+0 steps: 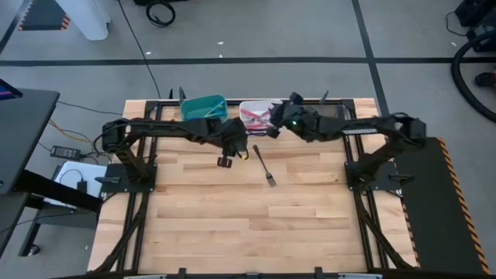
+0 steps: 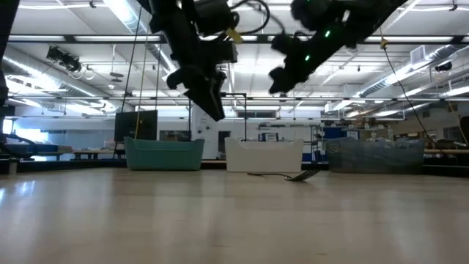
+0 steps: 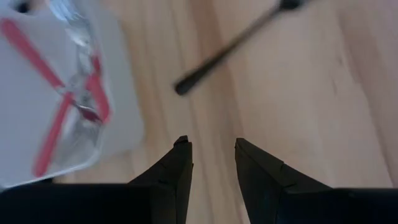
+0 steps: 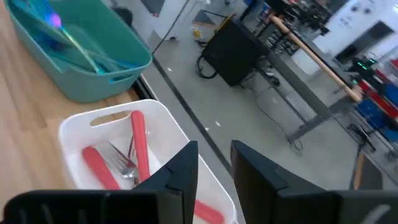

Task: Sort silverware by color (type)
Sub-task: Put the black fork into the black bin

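In the high view the left tool hangs just left of centre, its fingers apart with nothing between them, above bare tabletop. Right of it, near the middle of the frame, a dark fork lies alone on the wood, handle toward the bins. Judging from here, the risk is a poor pickup: the fork is slim and flat against the boards, so fingers closing off its line could skate over it or flick it aside.

At the upper middle of the high view sits the teal bin; the right wrist view shows iridescent blue-teal forks inside it. Just right of it is the white bin, holding red-handled forks with silver tines, crossed over one another.

The right tool hovers over the white bin's right side, fingers parted and empty. If it swings away low, it could catch the bin wall and shift it. No brown bin can be made out.
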Motion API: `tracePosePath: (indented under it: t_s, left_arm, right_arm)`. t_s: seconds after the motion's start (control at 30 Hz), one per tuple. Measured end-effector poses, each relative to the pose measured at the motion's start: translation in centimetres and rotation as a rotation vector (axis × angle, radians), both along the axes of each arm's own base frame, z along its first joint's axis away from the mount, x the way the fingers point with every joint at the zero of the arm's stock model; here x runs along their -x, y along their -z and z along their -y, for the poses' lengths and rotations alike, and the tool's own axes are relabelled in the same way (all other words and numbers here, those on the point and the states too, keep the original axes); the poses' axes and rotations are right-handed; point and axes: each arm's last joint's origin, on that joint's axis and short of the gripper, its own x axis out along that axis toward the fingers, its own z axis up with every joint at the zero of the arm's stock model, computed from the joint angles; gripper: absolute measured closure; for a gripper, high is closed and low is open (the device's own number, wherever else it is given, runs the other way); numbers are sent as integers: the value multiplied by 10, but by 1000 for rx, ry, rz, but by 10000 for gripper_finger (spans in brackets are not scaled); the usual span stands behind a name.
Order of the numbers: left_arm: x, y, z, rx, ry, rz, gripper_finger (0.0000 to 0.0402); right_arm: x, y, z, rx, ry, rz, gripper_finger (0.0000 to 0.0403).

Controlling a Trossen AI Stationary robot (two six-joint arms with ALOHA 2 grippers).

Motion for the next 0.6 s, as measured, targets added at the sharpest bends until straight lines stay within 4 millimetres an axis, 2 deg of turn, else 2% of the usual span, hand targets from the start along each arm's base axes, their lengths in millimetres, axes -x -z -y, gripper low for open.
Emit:
tracePosePath:
  t_s: [0.13, 0.3, 0.43, 0.6]
  left_arm:
    - [-4, 15, -11, 71, 125, -25, 280]
    - [-21, 35, -14, 66, 222, 26, 280]
    - [-35, 55, -7, 23, 297, 23, 280]
    - [-46, 66, 6, -23, 385, 44, 280]
  right_arm:
    - [20, -26, -31, -47, 23, 75, 300]
    - [47, -48, -59, -235, 20, 259, 300]
    - [58, -49, -74, -384, -7, 313, 300]
    - [56, -35, -85, -414, -42, 255, 300]
